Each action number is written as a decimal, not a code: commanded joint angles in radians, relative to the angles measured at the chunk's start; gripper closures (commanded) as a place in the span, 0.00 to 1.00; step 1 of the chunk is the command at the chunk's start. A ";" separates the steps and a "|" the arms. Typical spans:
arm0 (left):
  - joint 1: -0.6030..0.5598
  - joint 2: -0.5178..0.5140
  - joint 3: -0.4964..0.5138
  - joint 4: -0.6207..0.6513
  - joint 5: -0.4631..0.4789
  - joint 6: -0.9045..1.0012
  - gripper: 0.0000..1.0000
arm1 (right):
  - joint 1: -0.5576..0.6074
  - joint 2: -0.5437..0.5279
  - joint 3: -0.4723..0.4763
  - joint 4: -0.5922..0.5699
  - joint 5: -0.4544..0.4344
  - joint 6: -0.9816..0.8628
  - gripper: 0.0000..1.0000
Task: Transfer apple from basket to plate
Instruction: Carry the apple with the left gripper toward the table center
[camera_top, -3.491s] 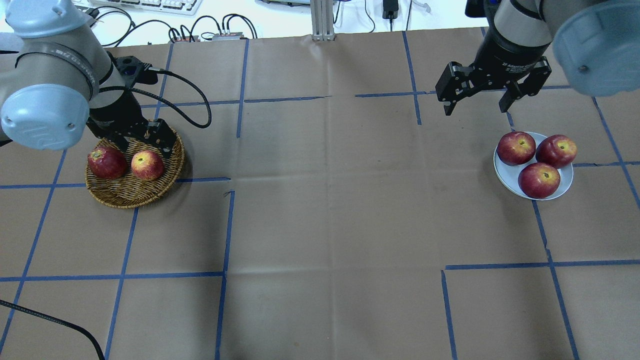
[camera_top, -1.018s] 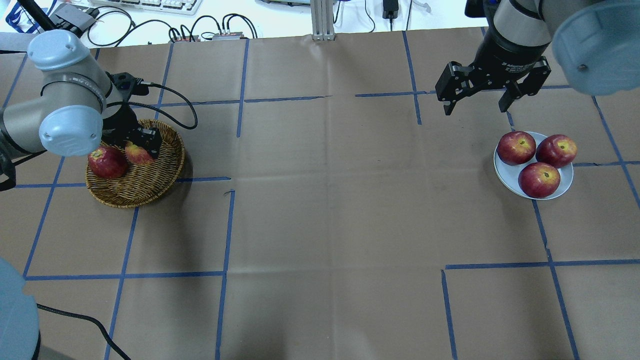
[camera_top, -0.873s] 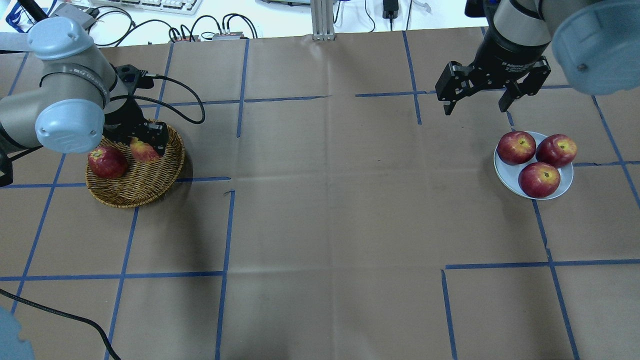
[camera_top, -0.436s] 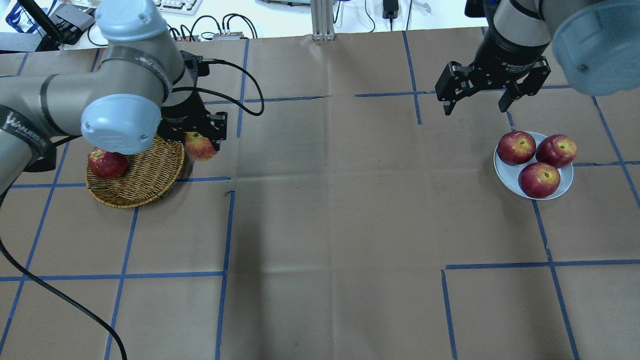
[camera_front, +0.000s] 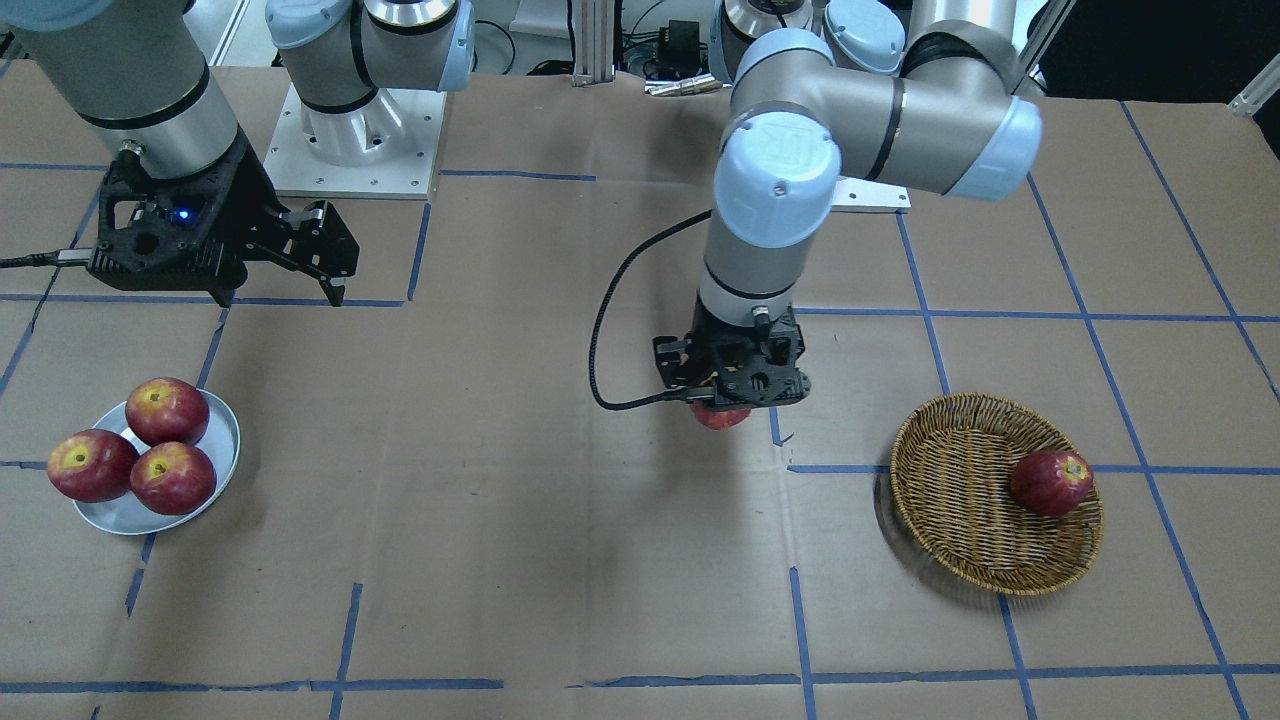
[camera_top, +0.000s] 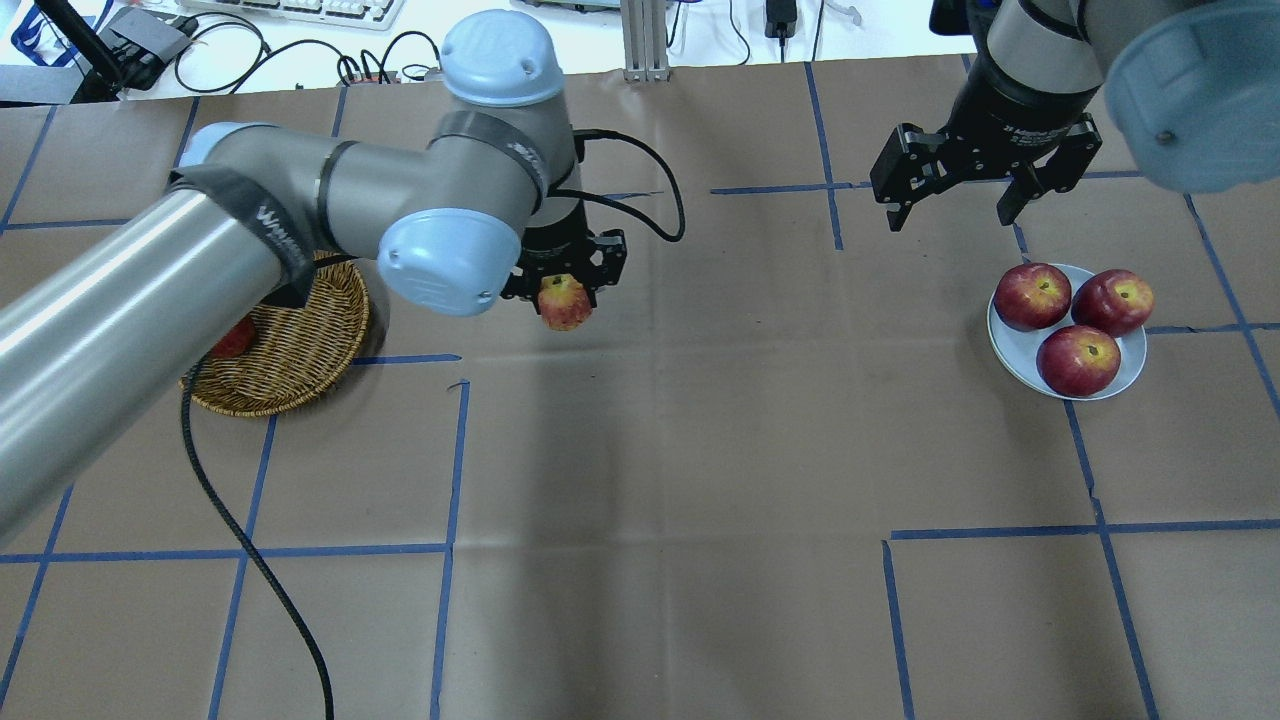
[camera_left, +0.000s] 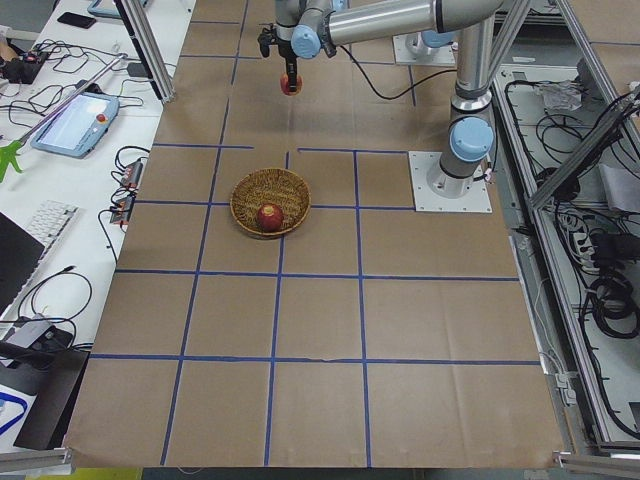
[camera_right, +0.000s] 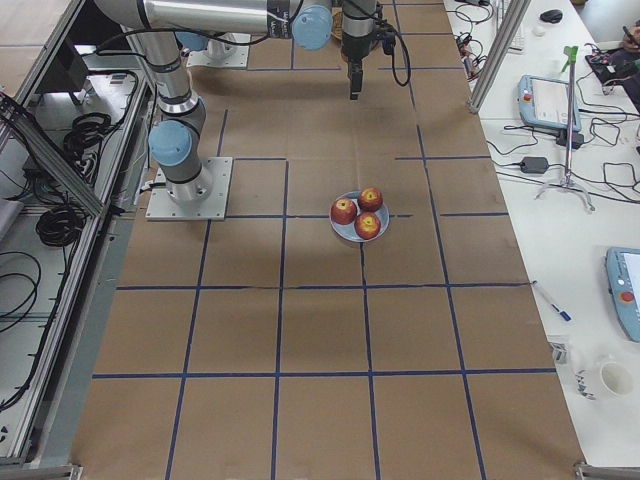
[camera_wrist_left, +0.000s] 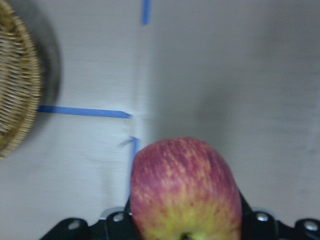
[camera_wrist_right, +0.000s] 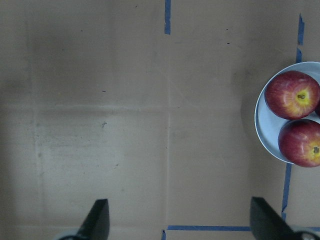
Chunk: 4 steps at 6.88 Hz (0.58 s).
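My left gripper (camera_top: 566, 290) is shut on the apple (camera_top: 565, 304), red with a yellow-orange blush, and holds it above the table, right of the basket (camera_top: 300, 352). The apple shows at the bottom centre of the left wrist view (camera_wrist_left: 186, 192) and peeks below the gripper (camera_front: 728, 400) in the front view (camera_front: 722, 416). The wicker basket (camera_front: 960, 490) holds one darker red apple (camera_front: 1050, 482). The pale plate (camera_top: 1015, 350) at the far right carries three deep-red apples (camera_top: 1078, 360). My right gripper (camera_top: 955, 205) is open and empty, hovering behind the plate (camera_front: 110, 515).
Brown paper with blue tape lines covers the table. A black cable (camera_top: 250, 570) trails from my left arm across the front left. Cables and a keyboard lie beyond the far edge (camera_top: 300, 40).
My left gripper closed on the apple in the basket, lifted it out and carried it rightward past the basket's rim. The right arm has not moved.
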 joint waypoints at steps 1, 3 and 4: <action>-0.091 -0.172 0.158 0.006 -0.004 -0.087 0.51 | 0.000 0.000 0.000 0.000 0.000 0.000 0.00; -0.143 -0.259 0.182 0.070 0.003 -0.092 0.51 | 0.000 0.000 0.000 0.000 0.000 0.000 0.00; -0.143 -0.264 0.167 0.084 0.002 -0.089 0.52 | 0.000 0.000 0.000 0.000 0.000 0.000 0.00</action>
